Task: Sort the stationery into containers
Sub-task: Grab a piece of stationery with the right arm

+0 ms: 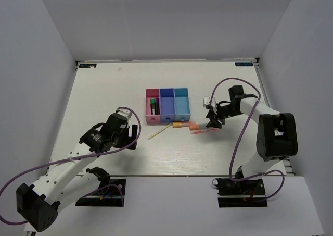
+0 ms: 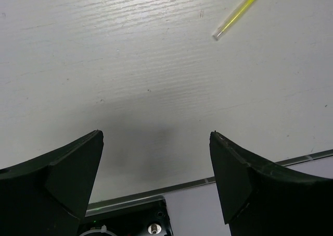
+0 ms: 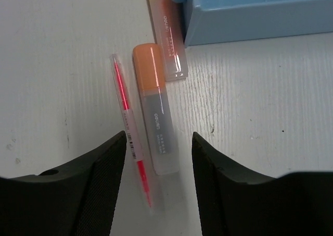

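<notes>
Right gripper is part open, holding nothing, over the orange highlighter. Problem: the thin pink-red pen lies just beside it, also inside the jaw span. Closing here likely pinches both, or one finger shoves the pen against the highlighter and something squirts out. Needs an offset away from the pen first.

The second highlighter sits just beyond, far end against the light blue bin — a sloppy descent could knock it.

Left gripper is open, empty, over the table, with the yellow-green stick well ahead of it. The black marker is in the pink bin.
</notes>
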